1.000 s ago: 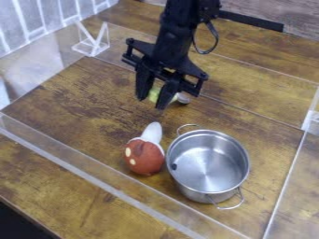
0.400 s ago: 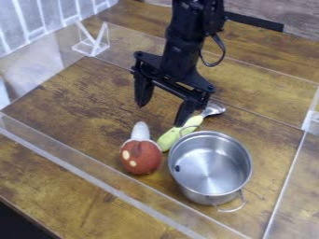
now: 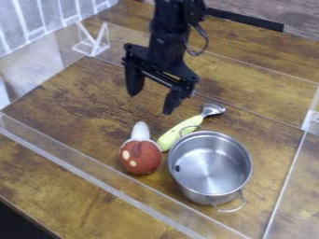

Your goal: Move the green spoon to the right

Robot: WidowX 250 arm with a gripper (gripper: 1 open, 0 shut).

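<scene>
The green spoon (image 3: 188, 126) lies on the wooden table, its yellow-green handle running from beside the pot's rim up to its silver bowl at the upper right. My gripper (image 3: 157, 90) hangs open above and to the left of the spoon, with nothing between its black fingers (image 3: 132, 82). Gripper and spoon are apart.
A steel pot (image 3: 208, 167) stands just below the spoon, touching or nearly touching the handle. A toy mushroom (image 3: 142, 153) with a red-brown cap lies left of the pot. A clear plastic wall (image 3: 75, 159) borders the table's front and left. A clear stand (image 3: 89, 39) sits far left.
The gripper, shut on the spoon a second ago, opened and let it go beside the pot. It has since risen and moved left, away from the spoon.
</scene>
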